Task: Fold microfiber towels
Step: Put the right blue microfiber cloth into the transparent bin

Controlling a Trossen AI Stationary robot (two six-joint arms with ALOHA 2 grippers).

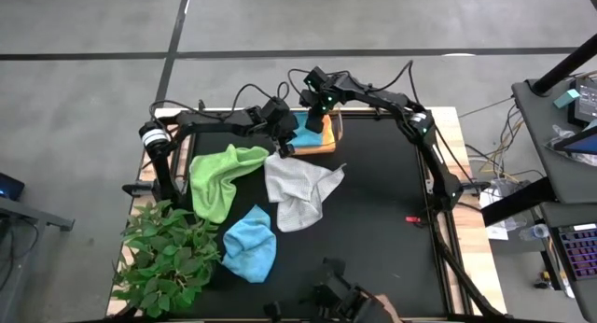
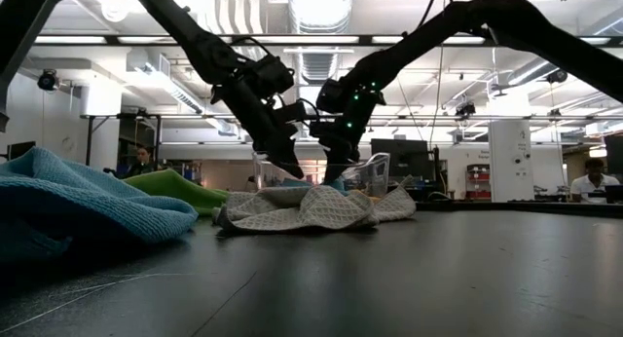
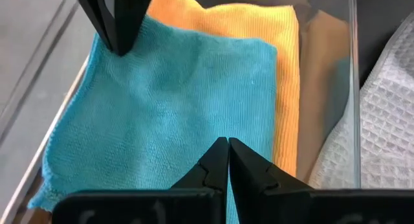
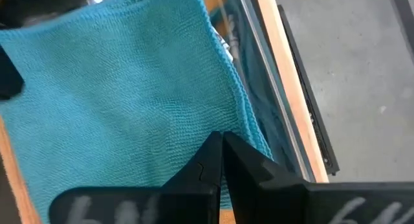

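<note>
Covering the near part of the black table (image 1: 373, 202) are three rumpled towels with no clear long axis: light blue towel (image 1: 250, 248), grey-white towel (image 1: 297, 192) and lime green towel (image 1: 219, 176), beside a leafy plant (image 1: 163, 258). Farther back, the teal towel (image 3: 174, 101) lies flat on the yellow-orange towel (image 3: 284, 75) in the clear bin (image 1: 338, 129) (edges roughly square with its walls). Left gripper (image 3: 228, 149) and right gripper (image 4: 218, 143) hover over the teal towel, jaws pressed together on nothing; beyond, an open workshop with desks.

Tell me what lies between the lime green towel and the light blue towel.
Bare black table only; in the high view a narrow gap separates the lime green towel from the light blue towel.
</note>
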